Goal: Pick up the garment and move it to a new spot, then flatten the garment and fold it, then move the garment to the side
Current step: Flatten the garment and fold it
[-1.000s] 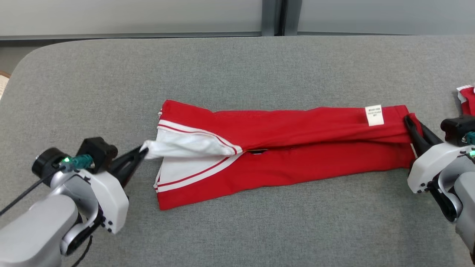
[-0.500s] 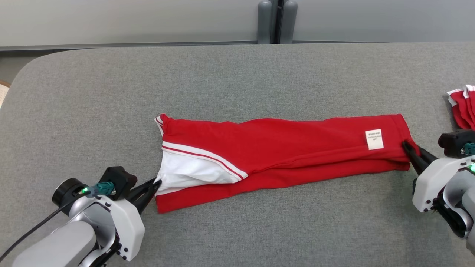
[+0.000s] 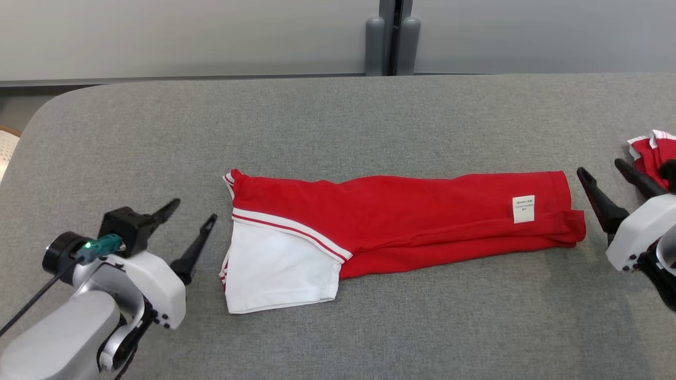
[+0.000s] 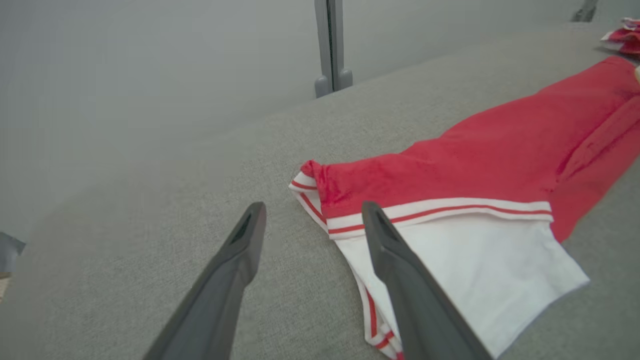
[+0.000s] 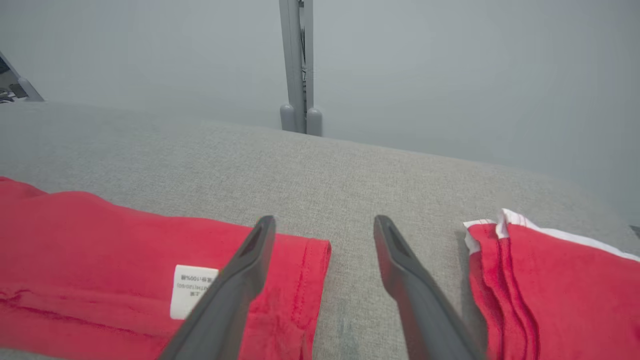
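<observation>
On grey fabric tabletop [image 3: 338, 121], left gripper [image 3: 195, 209] and right gripper [image 3: 600, 165] open, empty; could undo folded red-and-white cotton garment [image 3: 412, 211] by pinching one layer.

Print on the label [image 3: 523, 209] illegibly small (head view), second red garment [image 3: 652, 151] partly beyond that view's right edge.

Office-like test space: grey padded table [image 3: 338, 121], partition panels [image 3: 185, 37].
</observation>
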Motion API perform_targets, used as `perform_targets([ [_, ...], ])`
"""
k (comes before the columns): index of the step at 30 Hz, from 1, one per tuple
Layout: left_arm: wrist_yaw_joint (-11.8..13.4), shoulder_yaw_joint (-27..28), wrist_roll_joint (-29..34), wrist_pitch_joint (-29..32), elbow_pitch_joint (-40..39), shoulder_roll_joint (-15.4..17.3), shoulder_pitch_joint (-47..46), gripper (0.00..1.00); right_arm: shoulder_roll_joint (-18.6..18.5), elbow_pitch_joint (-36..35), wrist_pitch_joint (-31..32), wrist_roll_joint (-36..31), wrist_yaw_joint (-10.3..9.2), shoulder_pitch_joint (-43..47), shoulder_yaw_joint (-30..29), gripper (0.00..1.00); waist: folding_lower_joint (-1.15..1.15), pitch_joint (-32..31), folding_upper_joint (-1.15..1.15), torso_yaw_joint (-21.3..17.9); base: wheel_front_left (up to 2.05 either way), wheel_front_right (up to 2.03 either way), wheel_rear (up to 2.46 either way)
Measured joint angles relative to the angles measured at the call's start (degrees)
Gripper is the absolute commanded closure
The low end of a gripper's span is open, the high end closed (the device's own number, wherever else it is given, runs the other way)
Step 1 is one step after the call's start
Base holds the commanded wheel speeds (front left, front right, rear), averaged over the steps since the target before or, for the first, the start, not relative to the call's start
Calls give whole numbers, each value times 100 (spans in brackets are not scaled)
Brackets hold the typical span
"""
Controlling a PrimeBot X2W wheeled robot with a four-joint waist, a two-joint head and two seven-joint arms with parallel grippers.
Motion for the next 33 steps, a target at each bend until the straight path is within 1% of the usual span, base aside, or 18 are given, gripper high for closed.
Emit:
perform_targets([
  [2, 146, 213, -49, -321, 27, -59, -19, 0, 52, 31, -250, -98, 0, -51, -103, 0, 0, -50, 0, 4, 0, 0, 0],
  [4, 289, 461, -152, -553, 33, -169, -23, 0, 179, 83, -553, -187, 0, -57, -246, 0, 0, -96, 0, 8, 0, 0, 0],
  [6, 386, 751, -221, -701, 22, -283, -8, 0, 312, 143, -817, -311, 0, -57, -392, 0, 0, -137, 0, 10, 0, 0, 0],
  [8, 491, 1159, -232, -759, -46, -423, 52, 0, 456, 151, -1013, -486, 0, -57, -611, 0, 0, -163, 0, 6, 0, 0, 0],
  [10, 669, 1895, -69, -767, -324, -690, 175, 0, 584, 183, -1100, -667, 0, -49, -977, 0, 0, -171, 0, 12, 0, 0, 0],
  [11, 682, 2258, 114, -777, -486, -822, 256, 0, 645, 165, -1103, -786, -1, -39, -1187, 0, 0, -178, 0, 18, 0, 0, 0],
  [14, 657, 3173, 610, -787, -844, -1351, 818, 0, 907, -353, -1125, -1340, -2, 153, -2016, 0, 0, -181, 0, 29, 0, 0, 0],
  [19, 223, 4309, 1481, -784, -1069, -2157, 1571, 0, 1550, -1287, -1127, -2193, -1, 1025, -3096, 0, 0, -227, 0, 34, 0, 0, 0],
  [21, 0, 4632, 1814, -784, -1054, -2455, 1808, 0, 1784, -1568, -1133, -2492, -2, 1333, -3360, 0, 0, -249, 0, 38, 0, 0, 0],
  [25, -422, 5116, 2423, -787, -869, -2960, 2177, 0, 2231, -1881, -1140, -2816, -2, 1863, -3695, 0, 0, -273, 0, 31, 0, 0, 0],
  [27, -610, 5287, 2739, -787, -798, -3149, 2325, 0, 2374, -1957, -1140, -2924, -2, 2021, -3745, 0, 0, -269, 0, 20, 0, 0, 0],
  [29, -760, 5488, 2920, -787, -699, -3298, 2450, 0, 2486, -1975, -1140, -3045, -2, 2135, -3754, 0, 0, -255, 0, 4, 0, 0, 0],
  [33, -993, 5735, 3193, -787, -584, -3448, 2515, 0, 2561, -1947, -1140, -3111, -2, 2154, -3851, 0, 0, -168, 0, -4, 0, 0, 0],
])
